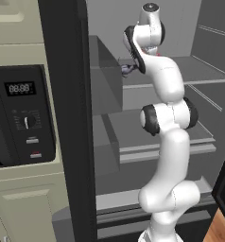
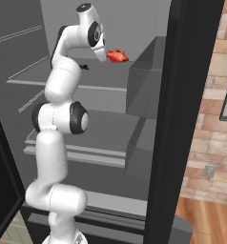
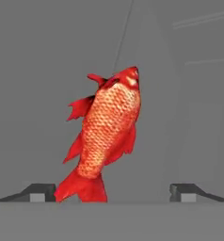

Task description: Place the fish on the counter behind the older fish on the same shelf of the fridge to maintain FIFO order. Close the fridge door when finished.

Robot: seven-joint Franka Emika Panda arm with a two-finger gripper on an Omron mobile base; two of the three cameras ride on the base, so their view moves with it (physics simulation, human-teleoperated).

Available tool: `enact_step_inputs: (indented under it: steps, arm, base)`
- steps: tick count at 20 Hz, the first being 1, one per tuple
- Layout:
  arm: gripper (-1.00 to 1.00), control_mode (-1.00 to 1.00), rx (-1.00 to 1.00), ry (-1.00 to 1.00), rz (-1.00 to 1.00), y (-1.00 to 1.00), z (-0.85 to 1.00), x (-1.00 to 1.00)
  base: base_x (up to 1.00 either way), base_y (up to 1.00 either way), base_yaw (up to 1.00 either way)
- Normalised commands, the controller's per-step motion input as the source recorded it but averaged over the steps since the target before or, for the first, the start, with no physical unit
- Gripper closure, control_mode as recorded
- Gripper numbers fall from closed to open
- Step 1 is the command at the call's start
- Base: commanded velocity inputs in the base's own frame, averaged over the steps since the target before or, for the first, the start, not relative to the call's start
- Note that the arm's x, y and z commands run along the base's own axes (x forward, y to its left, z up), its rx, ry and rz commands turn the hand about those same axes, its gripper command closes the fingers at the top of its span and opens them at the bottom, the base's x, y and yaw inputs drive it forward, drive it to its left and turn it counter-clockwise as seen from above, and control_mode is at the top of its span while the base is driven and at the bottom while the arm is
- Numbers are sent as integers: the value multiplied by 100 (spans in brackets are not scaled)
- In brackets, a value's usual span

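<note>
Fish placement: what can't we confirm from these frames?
- Older fish: left base view, mostly hidden behind the arm; only a dark sliver.
- Fish resting on the shelf or not: unclear.
- Hand: hand view, open fingertips near the bottom edge.

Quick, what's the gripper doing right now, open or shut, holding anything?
Gripper: open, fingertips spread wide, not clamping the fish, which lies just ahead of them inside the fridge.
</note>
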Motion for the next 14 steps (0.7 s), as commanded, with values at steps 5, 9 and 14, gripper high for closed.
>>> enact_step_inputs:
  steps: [5,9,14]
  arm:
    - [-100,-100,0,-33,3,18,-40,-76]
    - [-100,-100,0,-26,0,24,-37,-99]
    - [-100,-100,0,-23,0,14,-10,-90]
  base:
    - [0,0,0]
    - [0,0,0]
    - [0,0,0]
